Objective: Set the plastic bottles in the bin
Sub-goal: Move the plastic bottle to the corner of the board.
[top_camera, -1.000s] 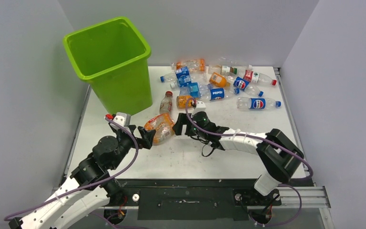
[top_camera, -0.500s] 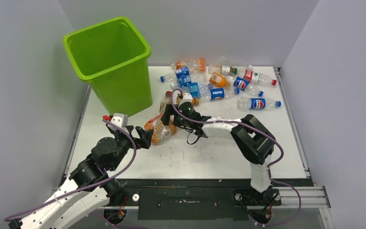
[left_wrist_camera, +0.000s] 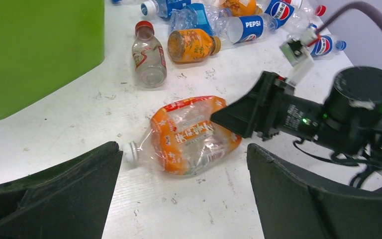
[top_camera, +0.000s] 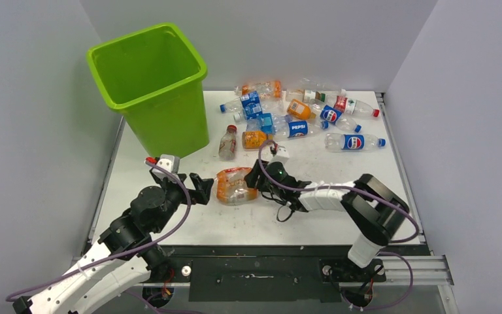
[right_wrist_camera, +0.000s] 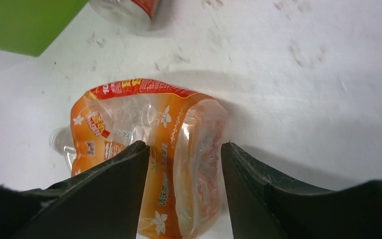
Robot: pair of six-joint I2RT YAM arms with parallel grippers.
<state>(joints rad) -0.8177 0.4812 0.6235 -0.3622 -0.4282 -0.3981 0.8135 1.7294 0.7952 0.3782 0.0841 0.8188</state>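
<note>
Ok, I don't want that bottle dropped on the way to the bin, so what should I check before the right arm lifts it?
1. Right tool straddles the crushed orange-label bottle at its base end: ok.
2. Grip firm enough to lift: cannot tell; the bottle lies on the table.
3. Left tool open, not gripping the bottle: ok.
4. Bin upright, mouth unobstructed: ok.
5. Red-capped bottle apart from the right tool: ok.
</note>
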